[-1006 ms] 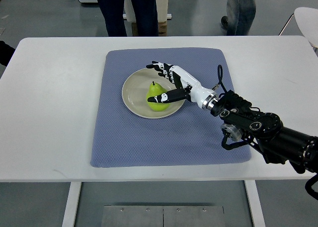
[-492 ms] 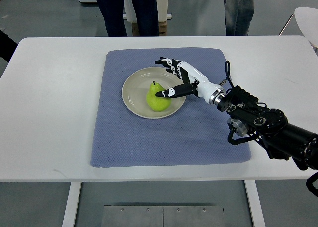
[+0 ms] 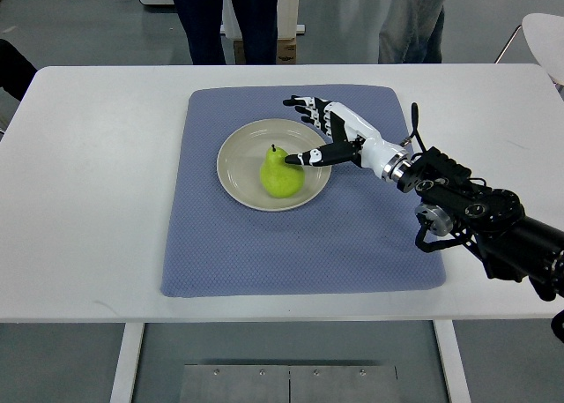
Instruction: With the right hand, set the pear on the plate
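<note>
The right hand (image 3: 328, 134) is in the upper centre of the frame, over the right rim of the plate (image 3: 236, 184). Its fingers (image 3: 300, 106) are spread and it holds nothing; the thumb tip is close beside the pear (image 3: 281, 174). The pear lies on the plate, stem up in the frame. The plate rests on a blue mat (image 3: 291, 244), which covers the middle of the white table (image 3: 88, 200).

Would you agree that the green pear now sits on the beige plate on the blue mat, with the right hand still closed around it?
Not quite: the top view shows the right hand open, its fingers spread and clear of the pear. The rest holds: the pear sits on the beige plate, which rests on the blue mat.
</note>
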You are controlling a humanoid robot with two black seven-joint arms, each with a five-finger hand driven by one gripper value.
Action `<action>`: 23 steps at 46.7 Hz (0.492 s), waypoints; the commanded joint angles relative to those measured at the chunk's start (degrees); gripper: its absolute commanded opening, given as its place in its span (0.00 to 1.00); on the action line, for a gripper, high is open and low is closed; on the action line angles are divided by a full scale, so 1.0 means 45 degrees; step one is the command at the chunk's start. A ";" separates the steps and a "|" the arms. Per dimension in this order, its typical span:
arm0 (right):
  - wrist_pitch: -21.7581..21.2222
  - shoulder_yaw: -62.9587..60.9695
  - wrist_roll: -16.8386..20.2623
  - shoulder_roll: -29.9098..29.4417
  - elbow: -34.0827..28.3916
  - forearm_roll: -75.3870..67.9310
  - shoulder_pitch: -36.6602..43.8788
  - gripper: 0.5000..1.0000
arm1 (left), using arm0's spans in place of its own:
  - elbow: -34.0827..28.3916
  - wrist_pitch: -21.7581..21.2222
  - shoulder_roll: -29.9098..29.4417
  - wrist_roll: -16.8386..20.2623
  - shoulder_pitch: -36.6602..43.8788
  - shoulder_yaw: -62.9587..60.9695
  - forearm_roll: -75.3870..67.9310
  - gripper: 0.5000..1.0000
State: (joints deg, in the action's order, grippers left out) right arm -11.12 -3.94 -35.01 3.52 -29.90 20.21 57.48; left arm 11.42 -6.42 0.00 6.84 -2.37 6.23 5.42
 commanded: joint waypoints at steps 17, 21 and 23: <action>-0.0655 -0.0998 0.0202 0.0662 0.1702 -0.0427 -0.0195 0.99 | 0.0001 0.0001 0.0000 0.0004 -0.0001 0.0002 0.0006 1.00; -0.0480 -0.1233 0.0494 0.0662 0.1956 -0.0974 -0.0215 0.99 | 0.0001 0.0001 0.0000 0.0004 -0.0001 0.0002 0.0006 1.00; -0.0459 -0.1350 0.0670 0.0643 0.2132 -0.1267 -0.0293 0.99 | 0.0001 0.0001 0.0000 0.0004 -0.0001 0.0002 -0.0013 1.00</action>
State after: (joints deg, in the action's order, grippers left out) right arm -13.46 -9.29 -33.04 6.50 -21.34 16.30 56.57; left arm 11.43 -6.42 0.00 6.85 -2.38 6.23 5.45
